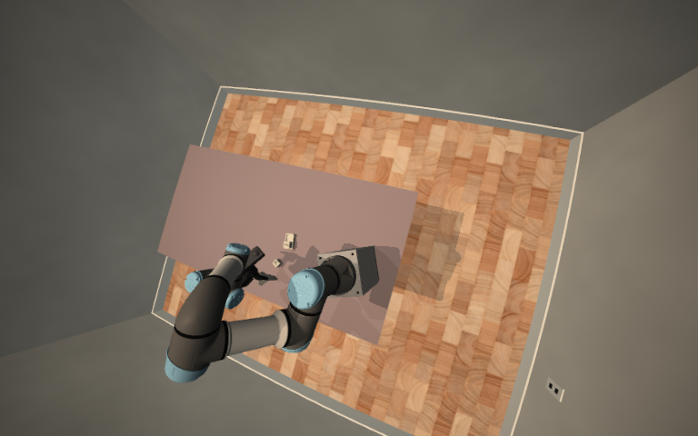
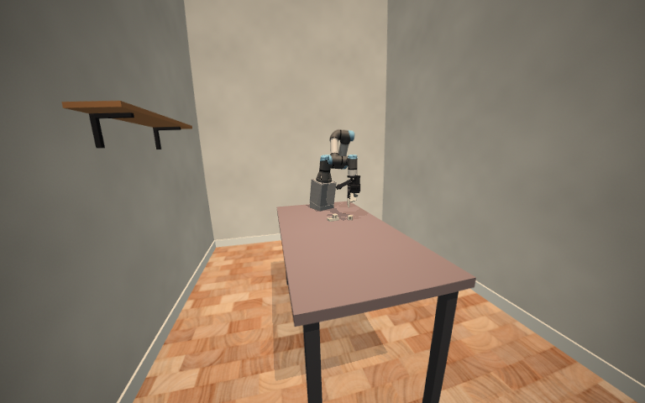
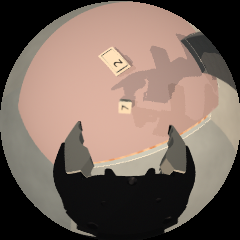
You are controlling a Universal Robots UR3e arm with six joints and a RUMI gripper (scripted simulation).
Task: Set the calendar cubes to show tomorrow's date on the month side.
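The small cream tray [image 1: 290, 236] [image 2: 330, 218] [image 3: 108, 54] lies on the table. One cube [image 2: 334, 216] [image 3: 118, 63] sits at one end of it, with a 2 on its upper face in the wrist view; the other end holds no cube. The second cube [image 1: 276, 262] [image 2: 350, 217] [image 3: 125, 106] lies on the table beside the tray, apart from it, with a 7 on its upper face. My gripper [image 2: 352, 201] [image 3: 126, 124] is open and empty, above the table near its edge, with the loose cube beyond its fingertips in the wrist view. The month's name and side digits are unreadable.
The table [image 1: 288, 190] [image 2: 361, 256] carries the arm's grey base block [image 1: 367, 270] [image 2: 322, 195], to one side of the tray. The arm's shadow falls near the loose cube. A wooden shelf [image 2: 118, 108] hangs on the wall, far from the arm.
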